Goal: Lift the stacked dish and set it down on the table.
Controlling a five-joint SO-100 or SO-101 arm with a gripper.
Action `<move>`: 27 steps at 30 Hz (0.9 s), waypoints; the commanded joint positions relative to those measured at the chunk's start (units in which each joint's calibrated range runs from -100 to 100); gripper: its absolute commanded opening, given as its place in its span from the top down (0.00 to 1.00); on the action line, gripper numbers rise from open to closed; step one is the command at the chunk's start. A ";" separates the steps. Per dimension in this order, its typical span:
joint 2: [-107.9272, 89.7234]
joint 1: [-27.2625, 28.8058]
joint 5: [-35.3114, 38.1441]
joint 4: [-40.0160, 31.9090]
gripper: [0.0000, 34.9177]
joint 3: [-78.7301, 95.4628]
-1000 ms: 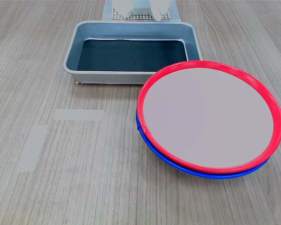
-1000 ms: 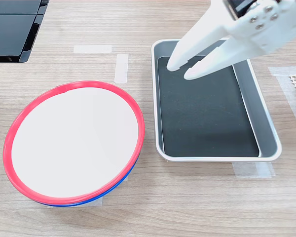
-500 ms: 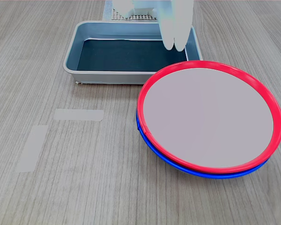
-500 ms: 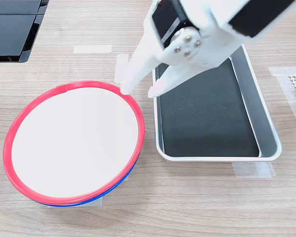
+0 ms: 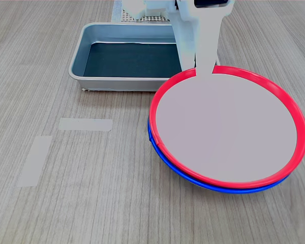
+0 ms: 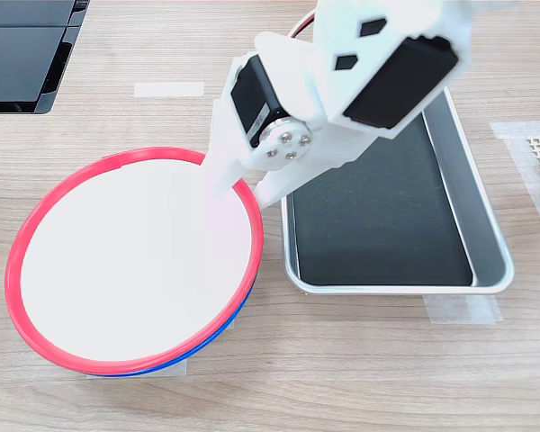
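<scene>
No legible writing or brand marks. White end effector (image 6: 241, 187) angled down at the stacked dish (image 6: 135, 261), jaws narrowly parted astride the red rim nearest the grey-blue tray (image 6: 486, 234); whether gripping, cannot tell. Stacked dish seated tilted on blue-rimmed dish (image 5: 213, 183), on the desk (image 5: 66, 203).

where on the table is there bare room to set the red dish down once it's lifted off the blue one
In the first exterior view, the widest bare table lies left of the red dish, in front of the grey tray, around two tape strips. It is crowded where the gripper straddles the dish's rim beside the tray.
</scene>
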 commanded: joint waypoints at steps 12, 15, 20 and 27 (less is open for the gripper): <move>9.00 -3.22 0.24 -5.39 0.67 -7.96; 10.70 -3.41 0.34 -5.81 0.82 -8.96; 9.51 -3.22 0.29 -5.39 0.99 -9.51; 0.64 -2.37 0.05 -4.32 1.00 -7.59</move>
